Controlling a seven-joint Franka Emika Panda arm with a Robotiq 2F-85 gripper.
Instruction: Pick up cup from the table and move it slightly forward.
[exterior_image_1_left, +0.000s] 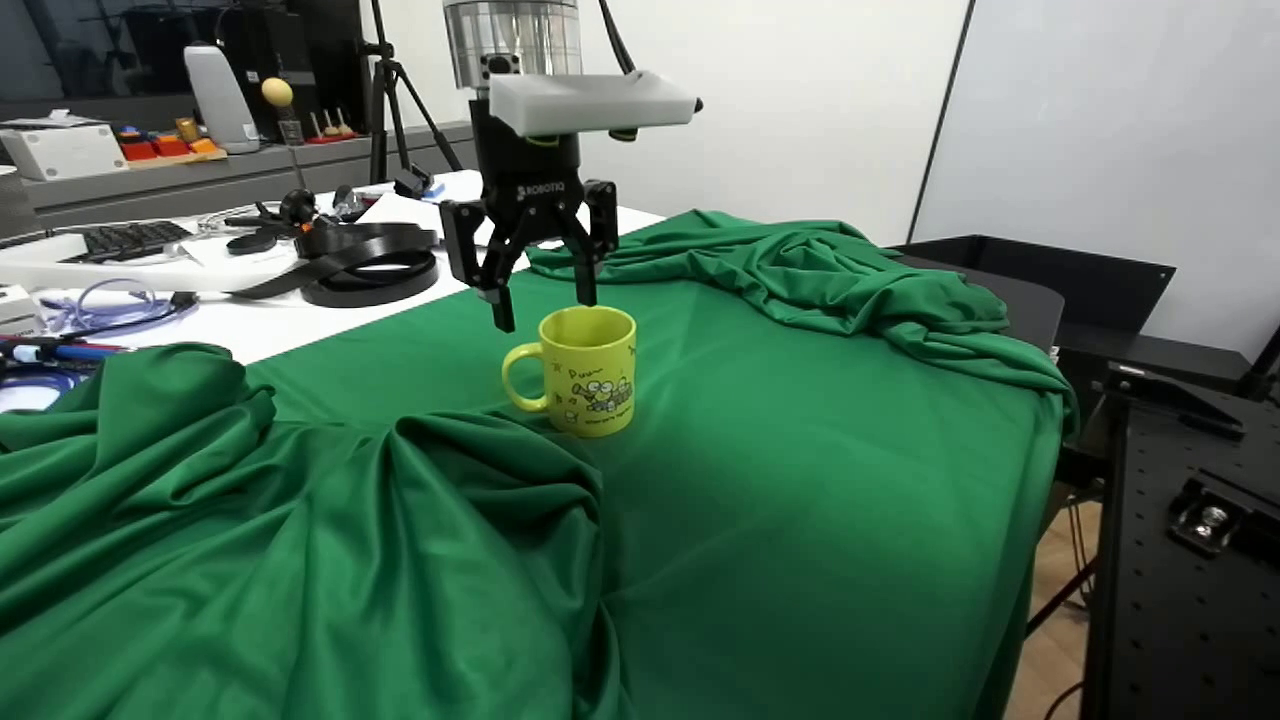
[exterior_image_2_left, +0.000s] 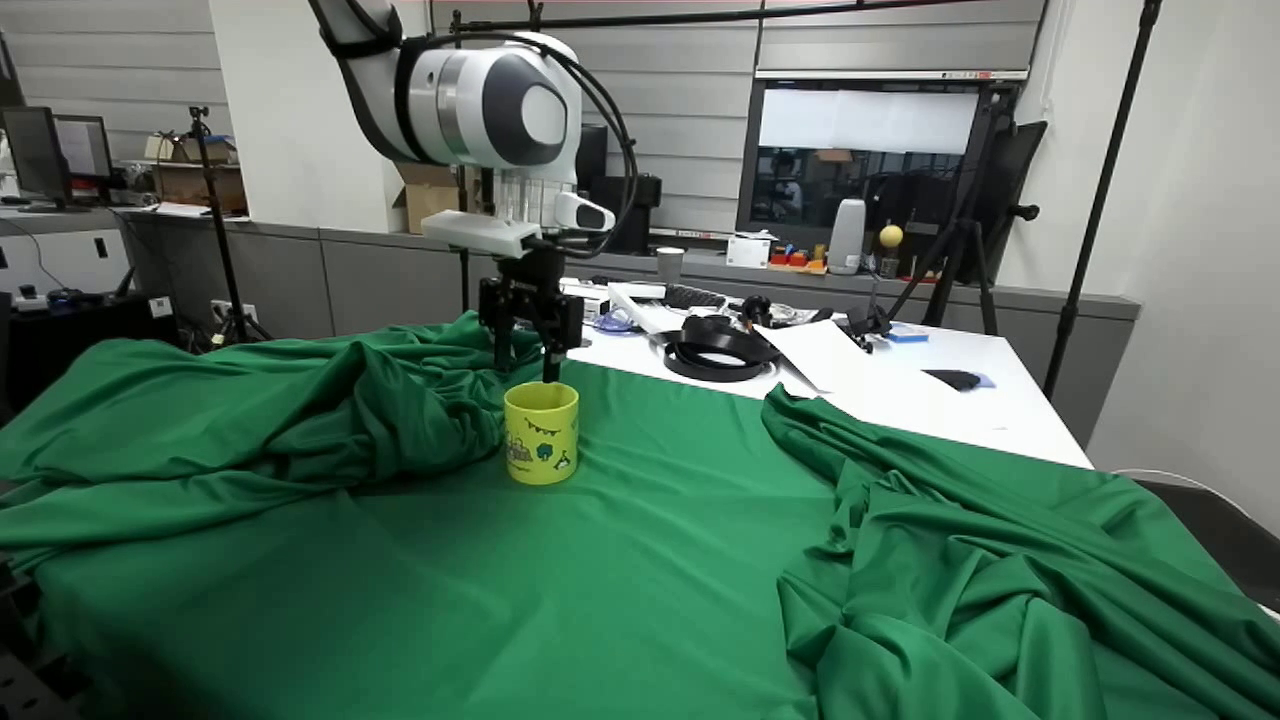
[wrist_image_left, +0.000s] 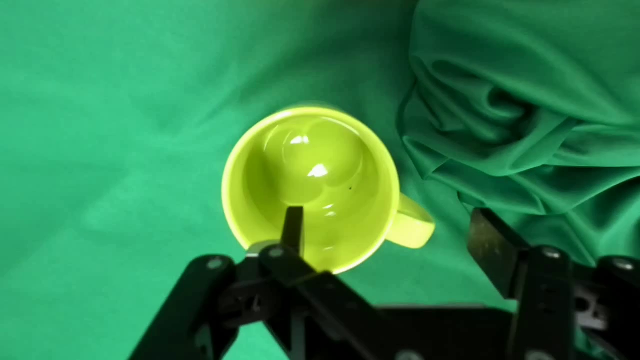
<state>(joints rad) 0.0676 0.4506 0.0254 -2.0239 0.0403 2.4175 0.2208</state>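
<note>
Wrist view, lower half: fingers (wrist_image_left: 294, 232) stand spread near the upright cup (wrist_image_left: 320, 180), probably to straddle its handle (wrist_image_left: 411, 225).

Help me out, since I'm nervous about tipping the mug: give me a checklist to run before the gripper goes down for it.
1. Gripper open: ok, jaws apart, nothing held.
2. Mug upright: ok, standing on the green-draped table.
3. Mug empty: ok, no contents visible in the wrist view.
4. Fingers at grasping height: not ok, they appear to hang above the mug.
5. Alignment over the mug: cannot tell; in the wrist view one finger overlaps the opening, the other shows past the handle.
6. Cloth folds out of the way: cannot tell; they bunch close by on the handle side.
</note>
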